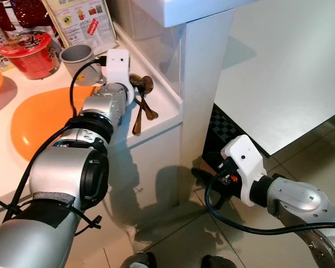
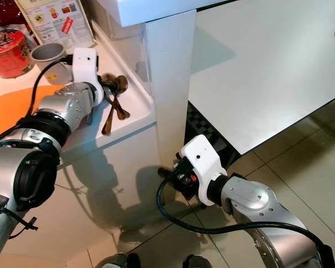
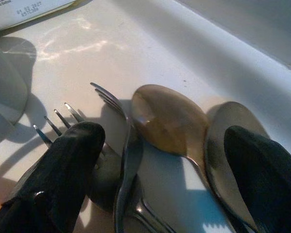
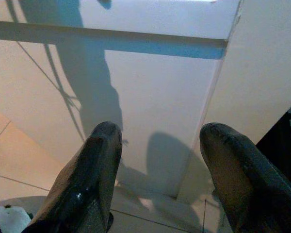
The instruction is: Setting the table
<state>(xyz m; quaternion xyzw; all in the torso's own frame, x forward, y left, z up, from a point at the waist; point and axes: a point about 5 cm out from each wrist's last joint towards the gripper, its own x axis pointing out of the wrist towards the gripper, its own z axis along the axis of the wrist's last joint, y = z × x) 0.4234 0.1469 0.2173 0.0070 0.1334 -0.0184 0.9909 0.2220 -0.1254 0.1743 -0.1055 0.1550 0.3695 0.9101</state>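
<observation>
Left eye view showed the left gripper point(image 3: 160, 160) reaching over the white counter point(image 1: 162, 106) in the upper left of the frame, its two black fingers point(image 3: 63, 179) spread apart above a small heap of cutlery. Between and under those fingers lay a bronze-tinted spoon point(image 3: 169, 121), a second spoon point(image 3: 223, 145) partly covered by the other finger, a fork point(image 3: 121, 145) lying on its side, and another fork point(image 3: 53, 124) whose tines poked out past the fingertip. Nothing was clamped; whether the pads touched the metal could not be told. The cutlery sat near the counter's raised edge, left of centre in the head views. Just beyond it, higher in the frame, stood a grey cup point(image 1: 77, 56), with a red instant-noodle bowl point(image 1: 34, 53) and a printed box point(image 1: 81, 19) toward the top left corner. An orange placemat point(image 1: 44, 120) lay at the left edge.

Lower right, the right gripper point(image 4: 157, 179) hung low beside the white cabinet panel point(image 1: 204, 84), fingers apart and empty, over the tiled floor point(image 1: 173, 234).
</observation>
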